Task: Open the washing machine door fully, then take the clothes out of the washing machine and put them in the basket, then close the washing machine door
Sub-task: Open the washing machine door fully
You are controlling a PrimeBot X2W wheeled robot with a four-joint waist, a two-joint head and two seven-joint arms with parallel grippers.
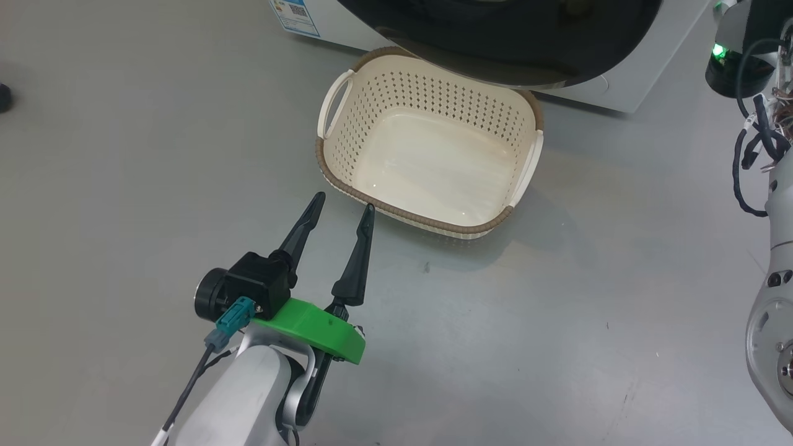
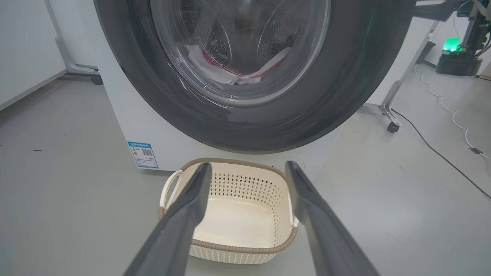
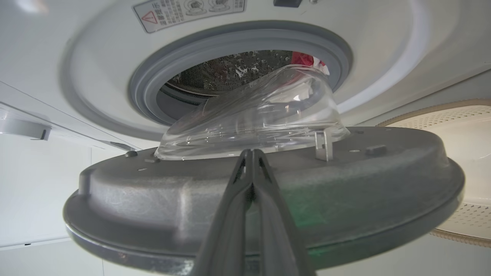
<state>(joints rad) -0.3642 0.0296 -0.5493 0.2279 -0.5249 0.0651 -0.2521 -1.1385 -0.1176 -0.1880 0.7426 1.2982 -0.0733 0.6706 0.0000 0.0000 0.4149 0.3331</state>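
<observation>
The washing machine door [image 1: 495,43] hangs partly open over the far end of the cream basket [image 1: 334,179], which holds nothing. My left gripper [image 1: 344,203] is open just short of the basket's near rim. In the left wrist view, red and white clothes [image 2: 245,76] show through the door [image 2: 153,103] glass, above the basket [image 2: 245,249]. My right gripper [image 3: 251,153] is shut with nothing in it, its tips by the door's grey inner face [image 3: 153,199] below the glass bowl [image 3: 261,119]. Behind lie the washing machine's grey-ringed mouth [image 3: 153,84] and red clothes [image 3: 303,59].
The white washing machine body [image 2: 122,115] carries a blue label [image 2: 142,154]. A wheeled stand leg [image 2: 391,122], a floor cable [image 2: 441,153] and a green-lit device [image 2: 452,44] sit to the machine's right. My right forearm with loose cables [image 1: 768,186] runs down the head view's right edge.
</observation>
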